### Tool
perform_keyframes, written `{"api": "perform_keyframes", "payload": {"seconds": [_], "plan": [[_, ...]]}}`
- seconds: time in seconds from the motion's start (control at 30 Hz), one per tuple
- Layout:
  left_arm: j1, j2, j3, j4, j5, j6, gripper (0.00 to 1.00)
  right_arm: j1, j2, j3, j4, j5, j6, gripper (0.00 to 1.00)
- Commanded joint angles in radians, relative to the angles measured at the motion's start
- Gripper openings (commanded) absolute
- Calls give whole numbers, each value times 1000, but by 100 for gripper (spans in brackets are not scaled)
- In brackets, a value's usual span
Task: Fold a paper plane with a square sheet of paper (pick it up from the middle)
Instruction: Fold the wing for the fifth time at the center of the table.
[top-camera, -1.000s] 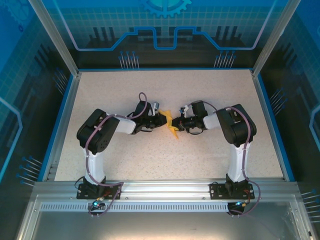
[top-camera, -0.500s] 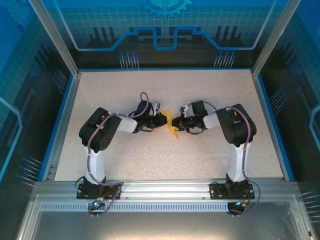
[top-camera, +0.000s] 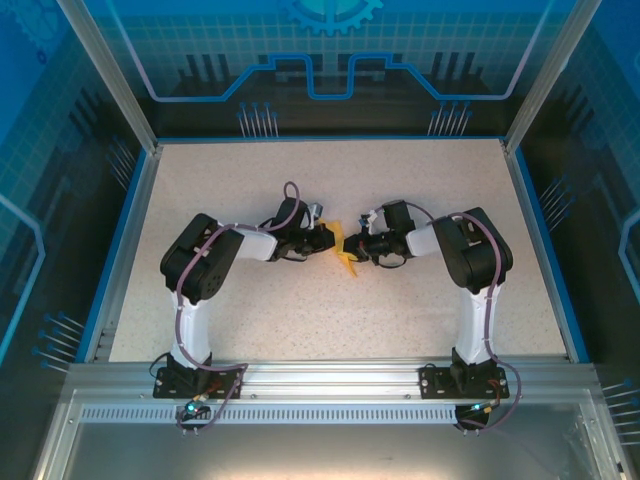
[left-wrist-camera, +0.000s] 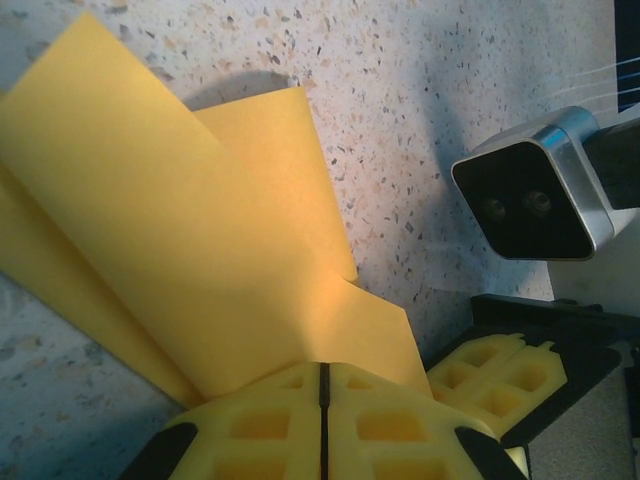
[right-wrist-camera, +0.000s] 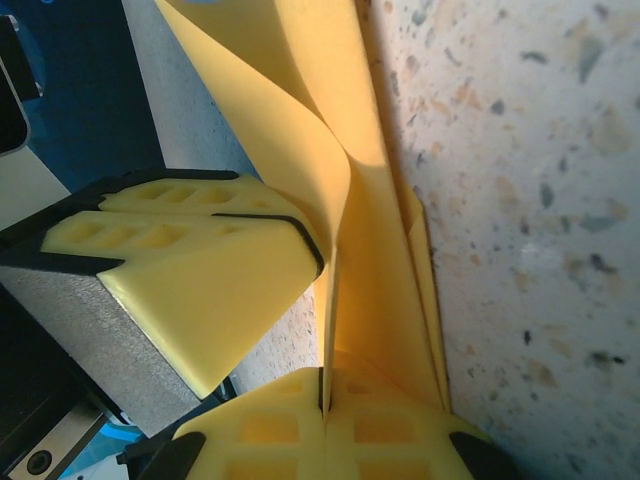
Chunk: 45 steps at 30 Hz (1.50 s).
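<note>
Left pincer (top-camera: 330, 240), right pincer (top-camera: 357, 247) nipping folded paper (left-wrist-camera: 200, 250), speckled table (top-camera: 300, 320) beneath

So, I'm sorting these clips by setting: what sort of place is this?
Probably a robotics lab work cell: a speckled beige tabletop, a silver aluminium rail along its near edge, blue circuit-patterned wall panels enclosing it, and a folded orange-yellow paper sheet mid-table.

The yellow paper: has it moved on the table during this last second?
No. The square sheet of paper stays at the same spot, roughly midway between the table's blue side rails.
</note>
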Motion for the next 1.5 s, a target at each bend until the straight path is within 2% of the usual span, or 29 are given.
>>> {"api": "perform_keyframes", "payload": {"seconds": [0.0, 0.17, 0.4, 0.6, 1.0, 1.27, 1.47], "plan": [[-5, 38, 28, -88, -46, 43, 9, -27, 74, -13, -157, 103, -10, 1], [-6, 46, 41, -149, -54, 61, 8, -28, 37, 13, -206, 87, -58, 13], [-6, 55, 46, -172, -57, 62, 8, -21, -48, 40, -322, 74, -168, 22], [-7, 57, 48, -177, -57, 62, 8, 6, -87, 72, -425, 90, -244, 22], [-7, 57, 45, -173, -55, 58, 8, 22, -80, 77, -477, 121, -271, 8], [-8, 57, 46, -171, -53, 54, 8, 33, -167, 96, -506, 128, -311, 20], [-8, 52, 48, -165, -49, 50, 8, 62, -223, 106, -583, 244, -348, 26]]}}
